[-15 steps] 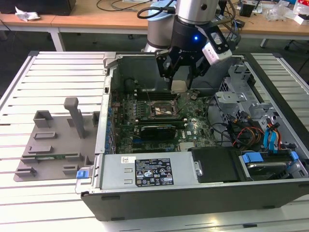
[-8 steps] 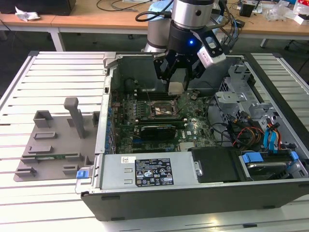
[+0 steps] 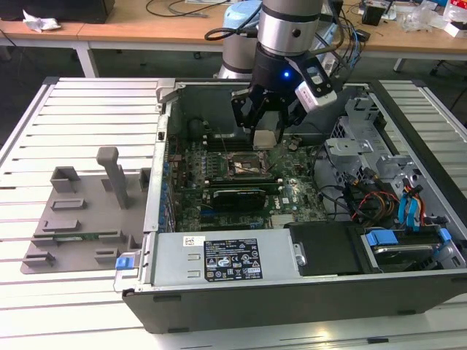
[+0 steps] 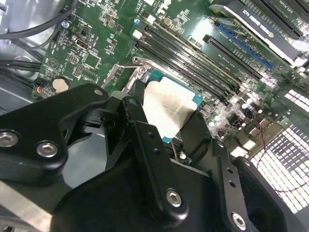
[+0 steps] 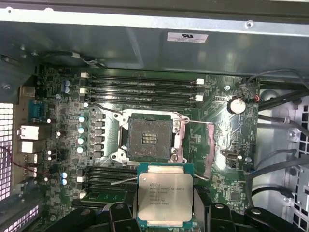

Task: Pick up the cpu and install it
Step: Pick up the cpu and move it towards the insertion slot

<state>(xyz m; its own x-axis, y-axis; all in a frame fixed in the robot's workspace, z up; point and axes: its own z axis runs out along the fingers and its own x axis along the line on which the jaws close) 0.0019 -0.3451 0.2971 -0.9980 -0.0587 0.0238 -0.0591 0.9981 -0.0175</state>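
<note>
- Jaws clenched on the cpu [image 5: 165, 195], gripping it by two opposite edges, with its silvery top turned up toward the first wrist view.
- I hold it in the air inside the open computer case [image 3: 219, 292], above the green motherboard [image 3: 292, 193].
- In the first wrist view the cpu hangs just beside the black socket [image 5: 149, 137], not over it. The socket's frame is open and its contact field is bare.
- Memory slots [image 5: 142, 89] run along the side of the socket away from the cpu.
- A grey tray [image 3: 80, 211] lies on the slatted desk [image 3: 95, 109], at the exterior view's left of the case, well apart from me.
</note>
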